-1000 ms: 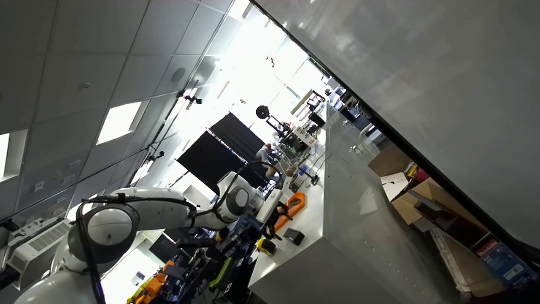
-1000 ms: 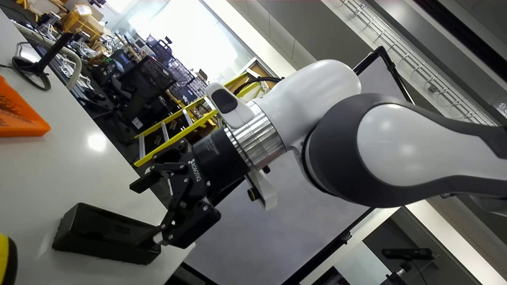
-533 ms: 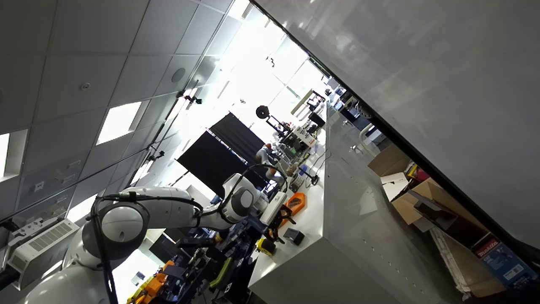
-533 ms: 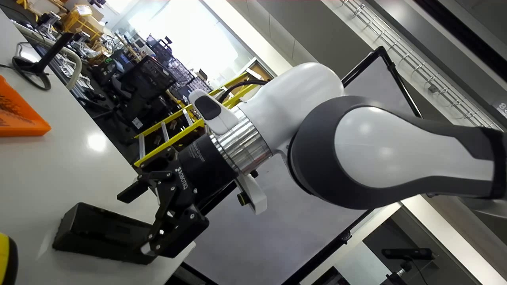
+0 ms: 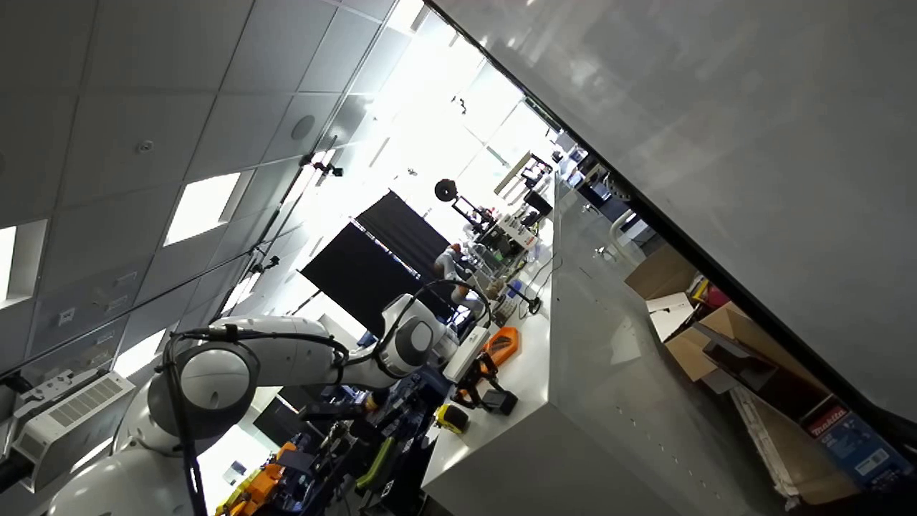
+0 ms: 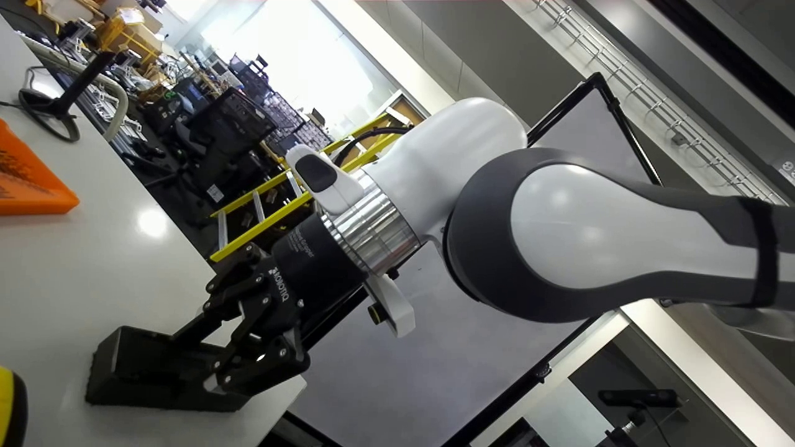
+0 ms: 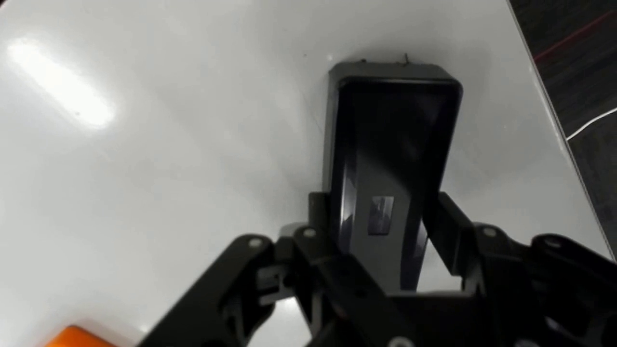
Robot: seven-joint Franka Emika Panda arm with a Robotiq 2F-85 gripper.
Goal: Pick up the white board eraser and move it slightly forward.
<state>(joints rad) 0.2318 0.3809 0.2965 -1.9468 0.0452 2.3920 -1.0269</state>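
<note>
Black eraser rests near the edge of the counter, your hand pinching its long sides. Make sure the grip is firm, lift barely clear, hold it level, and ease it forward slightly.

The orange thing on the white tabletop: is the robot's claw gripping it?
No: the gripper is closed on the black eraser, while the orange object lies apart from both.
</note>
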